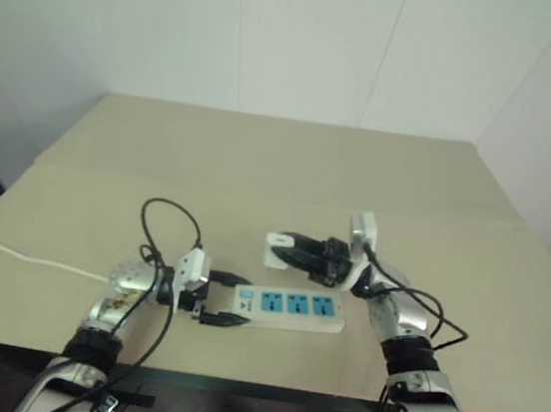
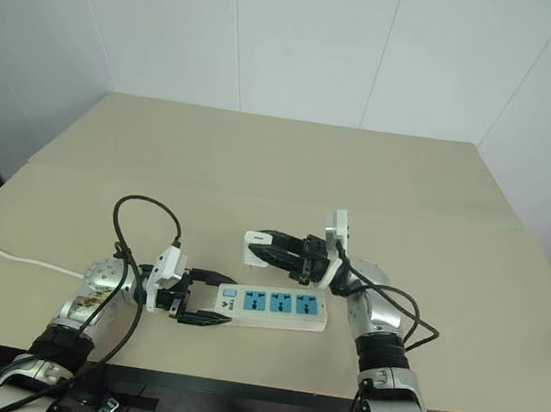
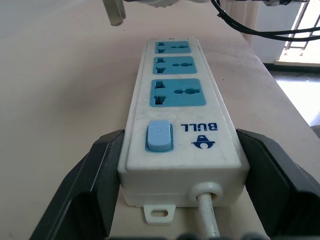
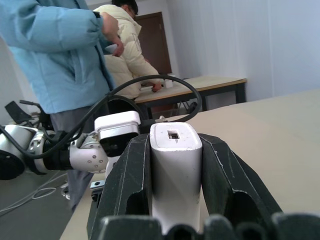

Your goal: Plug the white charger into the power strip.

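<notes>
left eye view: on the tan table (image 1: 280,166), the left gripper (image 1: 211,304) is clamped on the switch end of the power strip (image 1: 288,308), whose long axis runs left to right across the robot's front. the right gripper (image 1: 285,250) is closed around the white charger (image 1: 277,250) and holds it in the air just behind the strip's left half, near the first of the three blue sockets. the right arm is the one nearer the sockets; the strip lies below the charger and a little toward the robot.

left wrist view: the black fingers (image 3: 90,185) press both sides of the strip at its blue switch (image 3: 159,136), with the cord (image 3: 207,220) leaving between them. the three sockets run away in a row, and a metal prong (image 3: 115,12) hangs above the table beside the far end of the row, apart from any socket.

right wrist view: both fingers pinch the charger's white body, its port end facing the camera. two people in padded jackets (image 4: 60,50) stand in the background by another table.

judged from this, the charger must come down and toward the robot, prongs lined up over a socket.
</notes>
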`<action>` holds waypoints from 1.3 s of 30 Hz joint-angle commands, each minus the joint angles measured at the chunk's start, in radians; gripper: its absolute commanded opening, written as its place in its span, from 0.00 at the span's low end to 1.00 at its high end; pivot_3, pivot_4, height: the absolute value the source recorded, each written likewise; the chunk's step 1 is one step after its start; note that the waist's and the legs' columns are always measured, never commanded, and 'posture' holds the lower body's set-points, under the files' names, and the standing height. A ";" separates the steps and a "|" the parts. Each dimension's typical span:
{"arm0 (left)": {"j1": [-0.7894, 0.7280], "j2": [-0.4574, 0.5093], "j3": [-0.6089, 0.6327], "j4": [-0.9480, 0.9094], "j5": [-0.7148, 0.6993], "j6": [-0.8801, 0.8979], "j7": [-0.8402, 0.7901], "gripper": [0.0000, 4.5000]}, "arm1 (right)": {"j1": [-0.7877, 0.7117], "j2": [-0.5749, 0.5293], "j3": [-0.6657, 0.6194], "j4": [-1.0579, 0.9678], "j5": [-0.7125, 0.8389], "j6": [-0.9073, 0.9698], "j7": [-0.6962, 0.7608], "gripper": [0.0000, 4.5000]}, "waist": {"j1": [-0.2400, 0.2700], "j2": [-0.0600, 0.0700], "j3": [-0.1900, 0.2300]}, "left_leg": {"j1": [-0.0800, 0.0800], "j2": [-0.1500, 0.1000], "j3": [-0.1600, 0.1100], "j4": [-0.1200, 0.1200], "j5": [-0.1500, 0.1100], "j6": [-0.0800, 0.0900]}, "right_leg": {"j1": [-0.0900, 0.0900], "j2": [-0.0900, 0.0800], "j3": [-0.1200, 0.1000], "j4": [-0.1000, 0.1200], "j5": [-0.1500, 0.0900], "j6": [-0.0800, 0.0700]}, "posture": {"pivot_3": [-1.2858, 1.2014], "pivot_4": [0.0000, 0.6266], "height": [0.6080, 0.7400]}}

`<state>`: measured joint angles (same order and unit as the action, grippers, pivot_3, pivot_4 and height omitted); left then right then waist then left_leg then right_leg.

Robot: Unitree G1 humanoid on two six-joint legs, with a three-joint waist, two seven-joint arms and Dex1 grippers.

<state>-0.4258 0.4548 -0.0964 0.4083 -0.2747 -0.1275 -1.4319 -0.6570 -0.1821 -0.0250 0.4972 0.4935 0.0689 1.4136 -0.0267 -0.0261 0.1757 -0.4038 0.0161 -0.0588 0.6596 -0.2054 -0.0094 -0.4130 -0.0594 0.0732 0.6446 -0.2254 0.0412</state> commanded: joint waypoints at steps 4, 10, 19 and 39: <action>0.030 0.024 -0.015 -0.042 -0.006 0.017 -0.001 0.72 | 0.025 0.036 -0.010 0.027 0.022 -0.057 0.046 0.25 | -0.010 0.000 0.000 | 0.000 0.000 0.000 0.000 0.000 0.000 | 0.000 0.000 0.000 0.000 0.000 0.000 | 0.52 0.24 1.00; 0.045 0.028 -0.020 -0.052 -0.006 0.015 0.009 0.72 | 0.043 0.059 -0.007 0.085 0.017 -0.087 0.102 0.25 | -0.015 0.000 0.000 | 0.000 0.000 0.000 0.000 0.000 0.000 | 0.000 0.000 0.000 0.000 0.000 0.000 | 0.52 0.24 1.00; 0.057 0.036 -0.023 -0.063 -0.008 0.013 0.022 0.72 | 0.025 0.063 -0.014 0.173 0.005 -0.141 0.130 0.25 | -0.017 0.000 0.000 | 0.005 0.000 0.000 -0.001 0.000 0.000 | 0.004 0.000 0.000 0.000 -0.002 0.002 | 0.52 0.24 1.00; 0.062 0.044 -0.024 -0.071 -0.012 0.010 0.025 0.72 | 0.044 0.041 0.016 0.205 -0.034 -0.248 0.193 0.25 | -0.019 0.000 0.000 | 0.009 0.000 0.000 -0.002 0.000 0.000 | 0.008 0.000 0.000 0.000 -0.005 0.005 | 0.52 0.24 1.00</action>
<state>-0.3756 0.4843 -0.1035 0.3597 -0.2942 -0.1261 -1.3965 -0.6341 -0.1355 -0.0167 0.7127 0.4690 -0.1547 1.5486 -0.0454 -0.0257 0.1755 -0.3948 0.0166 -0.0588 0.6574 -0.2055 -0.0095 -0.4048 -0.0593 0.0733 0.6440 -0.2304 0.0465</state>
